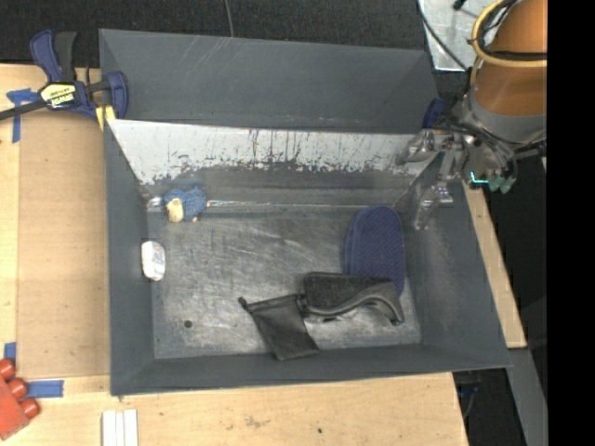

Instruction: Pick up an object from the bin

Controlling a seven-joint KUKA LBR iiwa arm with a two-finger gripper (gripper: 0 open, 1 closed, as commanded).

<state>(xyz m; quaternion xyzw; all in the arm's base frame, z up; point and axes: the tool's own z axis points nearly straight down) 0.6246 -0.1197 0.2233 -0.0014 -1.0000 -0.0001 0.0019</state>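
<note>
Blue oval pad (376, 244), the thing nearest the pincer (428, 199), lies flat on the floor of the bin (279, 82), right of centre in the frame. Its lower end touches a black curved handle-like piece (351, 297), which in turn lies against a dark folded cloth (282, 331) at the lower middle. Well apart, at the left of the floor, sit a small blue-and-yellow thing (185, 203) and a small white thing (152, 260).

The pincer hangs at the upper right of the frame, by the bin's right wall, just above and to the right of the pad's upper end. Whether it is open or closed I cannot tell.

Judging from this, the task is at its approach step: no pick is made yet. If the pad is the aim, the next move calls for a short shift toward the lower left and a descent onto it. The soft, flat pad gives little edge to grip, and the black piece lying against it could get dragged along.
</note>
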